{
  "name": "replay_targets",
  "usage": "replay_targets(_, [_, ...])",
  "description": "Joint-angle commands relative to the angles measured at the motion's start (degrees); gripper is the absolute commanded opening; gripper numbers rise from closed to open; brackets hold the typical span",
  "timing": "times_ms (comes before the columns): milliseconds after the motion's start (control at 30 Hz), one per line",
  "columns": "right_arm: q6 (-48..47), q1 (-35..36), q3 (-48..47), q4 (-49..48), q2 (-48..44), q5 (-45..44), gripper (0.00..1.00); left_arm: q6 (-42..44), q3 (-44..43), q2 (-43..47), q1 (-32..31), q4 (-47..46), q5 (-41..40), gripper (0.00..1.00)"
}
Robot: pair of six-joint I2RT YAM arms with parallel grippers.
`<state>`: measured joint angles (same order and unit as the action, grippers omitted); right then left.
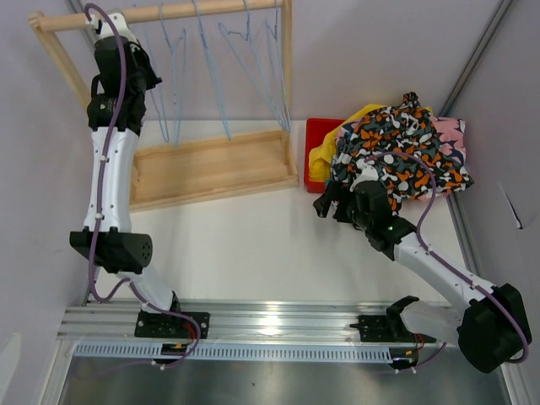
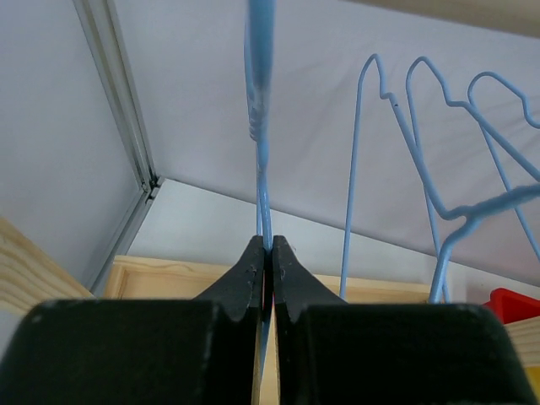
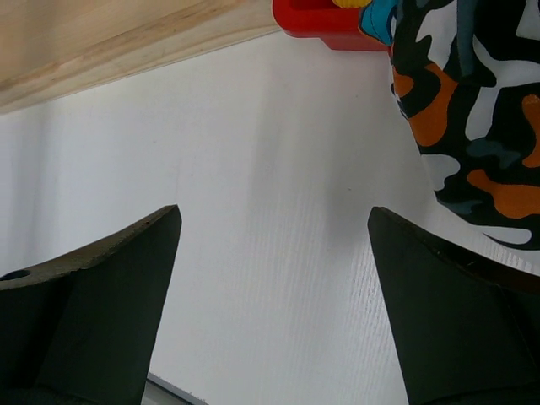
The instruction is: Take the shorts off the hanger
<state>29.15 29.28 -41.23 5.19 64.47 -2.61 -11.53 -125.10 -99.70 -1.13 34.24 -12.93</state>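
Observation:
The shorts lie in a heap on a red bin (image 1: 318,128) at the right. The orange-black-white shorts (image 1: 396,152) are on top, with yellow cloth (image 1: 325,158) at the left and pink cloth (image 1: 452,131) at the right. The printed shorts also show in the right wrist view (image 3: 472,101). Several bare blue wire hangers (image 1: 211,76) hang on the wooden rack's rod (image 1: 169,13). My left gripper (image 1: 150,81) is raised at the rack's left end and shut on the leftmost hanger's wire (image 2: 263,169). My right gripper (image 1: 332,201) is open and empty over the white table, left of the heap.
The wooden rack's base tray (image 1: 211,164) lies between the arms' reach and the back wall. Its post (image 1: 287,59) stands next to the red bin. Further hangers (image 2: 439,169) hang right of the left gripper. Wall panels close in on the left and right.

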Motion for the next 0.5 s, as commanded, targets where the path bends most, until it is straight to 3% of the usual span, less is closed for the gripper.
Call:
replay_targets(0, [1.61,1.13,-0.08,0.26,-2.85,-2.22,0.99,-0.42,2.31,4.34,0.07,0.39,-0.08,0.07])
replay_targets(100, [1.79,1.83,0.36,0.87,-4.43,-2.84,1.00,-0.51,3.37,5.30,0.07,1.09,0.01,0.07])
replay_targets(167, [1.97,2.10,0.54,1.57,-4.96,-3.19,0.99,-0.77,4.50,6.53,0.07,1.36,0.27,0.14])
replay_targets(200, [2.05,2.27,0.54,1.75,-5.49,-3.19,0.99,-0.86,4.77,7.06,0.07,1.44,1.06,0.34])
replay_targets(300, [2.05,2.80,0.72,2.36,-6.37,-3.63,0.99,-1.13,6.70,9.87,0.07,1.71,1.85,0.48])
replay_targets(433, [2.06,3.59,0.45,3.86,-8.03,-4.86,1.00,-1.13,7.15,14.52,0.07,3.72,3.78,0.80])
replay_targets(467, [1.88,3.68,0.36,4.30,-8.39,-5.03,0.99,-1.13,7.41,16.62,0.07,4.08,4.48,0.84])
